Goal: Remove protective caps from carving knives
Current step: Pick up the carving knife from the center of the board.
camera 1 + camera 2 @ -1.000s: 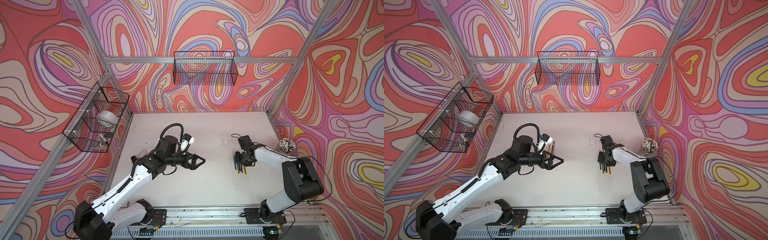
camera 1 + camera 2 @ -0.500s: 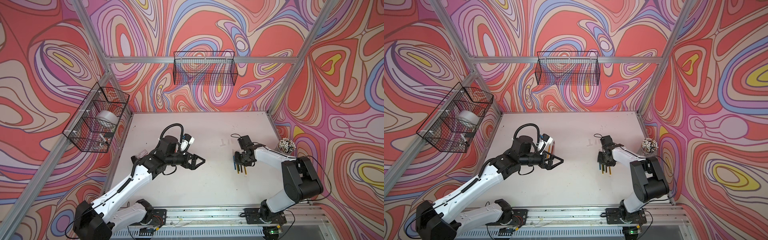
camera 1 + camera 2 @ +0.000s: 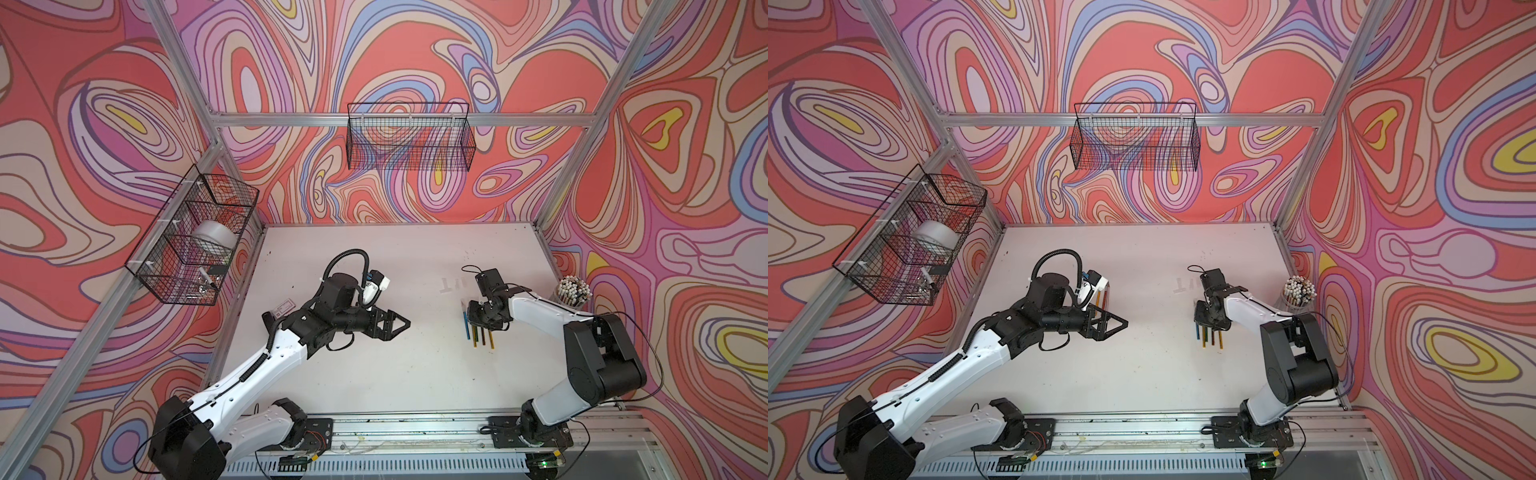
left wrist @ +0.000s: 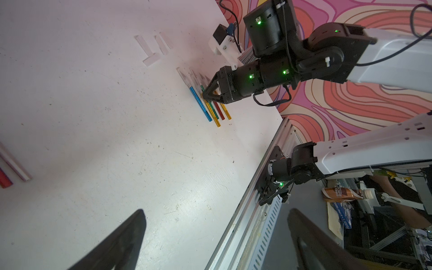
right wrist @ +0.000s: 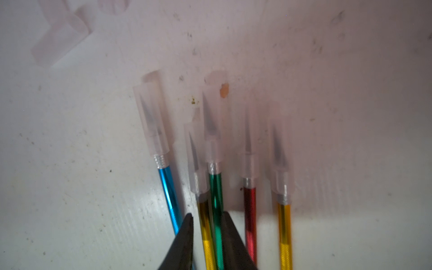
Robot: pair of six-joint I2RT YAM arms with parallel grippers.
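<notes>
- Almost nothing has moved since a second ago. Both arms sit in the same spots, and the knives lie in the same row.
- The changes are small: the right gripper (image 5: 207,216) has its two fingers a little closer together than before, and the blue knife has shifted a little to the left.
- The right gripper is low over the table (image 3: 415,374). Its jaws are narrow, with one finger on each side of a gold handle and a green handle. I cannot tell if it is squeezing them.
- The left gripper (image 4: 216,211) hangs over the middle of the table. Its jaws are wide and it holds nothing.
- Five carving knives (image 5: 216,198) lie side by side on the right part of the table. One is blue, two are gold, one is green and one is red.
- There are five protective caps (image 5: 152,117), one on each blade.
- Four loose caps (image 4: 149,46), as far as I can count, lie on the table near the knife tips.
- More coloured sticks (image 3: 1101,297) peek out beside the left arm in a top view. They are too hidden to count.
- One cup of white-tipped sticks (image 3: 573,291) stands at the right edge.
- Two wire baskets (image 3: 409,141) hang on the walls.
</notes>
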